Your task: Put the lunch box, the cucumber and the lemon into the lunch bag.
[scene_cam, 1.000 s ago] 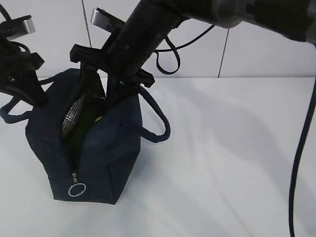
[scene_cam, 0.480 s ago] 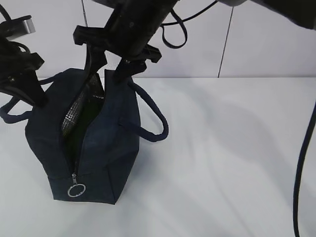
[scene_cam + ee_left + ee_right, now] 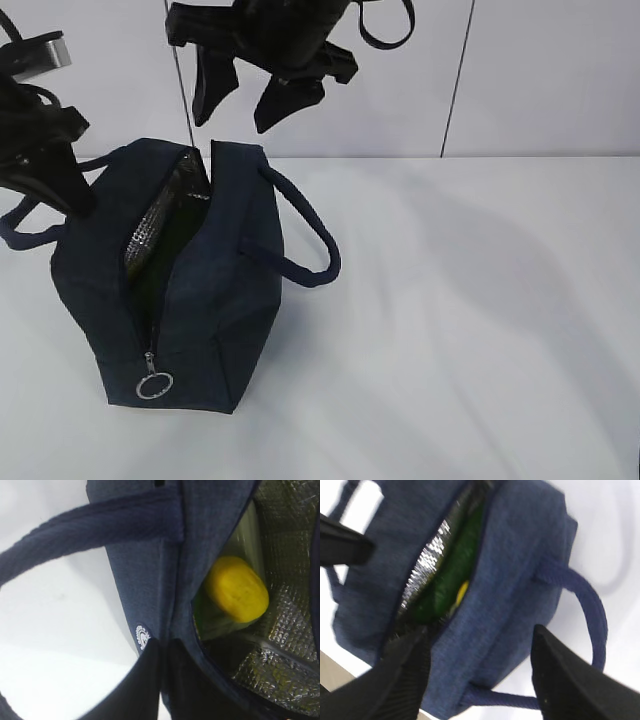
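Two items, lemon [image 3: 237, 595] and cucumber [image 3: 451, 577], inside lunch bag [image 3: 215, 300]; right tool [image 3: 243, 97] empty above

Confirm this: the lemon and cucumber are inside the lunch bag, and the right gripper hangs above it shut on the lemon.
Not quite. The right gripper hangs open and empty above the lunch bag. The left wrist view shows the lemon inside the bag, on the cucumber.

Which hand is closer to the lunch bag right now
Left. The left hand is shut on the lunch bag at its left rim; the right hand hangs open above it, apart.
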Robot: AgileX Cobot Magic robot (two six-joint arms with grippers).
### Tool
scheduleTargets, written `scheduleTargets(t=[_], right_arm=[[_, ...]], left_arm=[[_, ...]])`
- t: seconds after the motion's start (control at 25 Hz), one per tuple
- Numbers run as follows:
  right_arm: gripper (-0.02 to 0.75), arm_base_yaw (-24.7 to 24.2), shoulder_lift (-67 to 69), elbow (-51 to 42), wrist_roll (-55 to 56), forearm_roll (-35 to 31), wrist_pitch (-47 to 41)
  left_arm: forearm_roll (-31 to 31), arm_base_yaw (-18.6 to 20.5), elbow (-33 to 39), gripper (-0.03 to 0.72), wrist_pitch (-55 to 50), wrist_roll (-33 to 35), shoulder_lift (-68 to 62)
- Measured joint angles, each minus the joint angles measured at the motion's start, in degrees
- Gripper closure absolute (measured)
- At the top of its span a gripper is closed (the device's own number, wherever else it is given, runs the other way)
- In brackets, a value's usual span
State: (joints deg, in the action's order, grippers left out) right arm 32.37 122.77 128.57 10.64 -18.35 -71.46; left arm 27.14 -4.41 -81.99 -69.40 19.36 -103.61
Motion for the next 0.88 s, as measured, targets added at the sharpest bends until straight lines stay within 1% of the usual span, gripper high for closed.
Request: scheduleTargets(t=[0.32, 0.52, 0.88], right_arm=[[0.276, 0.04, -3.53, -10.53, 0.52, 1.16, -0.02], [0.276, 0.04, -3.29, -11.17, 0.74, 1.30, -0.02], [0.276, 0.04, 1.11, -11.26, 0.96, 0.37, -0.02]], left_arm=[[0.00, 0.00, 0.00, 0.688, 0.00, 0.00, 0.00], [0.11, 0.00, 0.00, 0.688, 0.00, 0.00, 0.00], [0.33, 0.00, 0.00, 0.688, 0.00, 0.00, 0.00]])
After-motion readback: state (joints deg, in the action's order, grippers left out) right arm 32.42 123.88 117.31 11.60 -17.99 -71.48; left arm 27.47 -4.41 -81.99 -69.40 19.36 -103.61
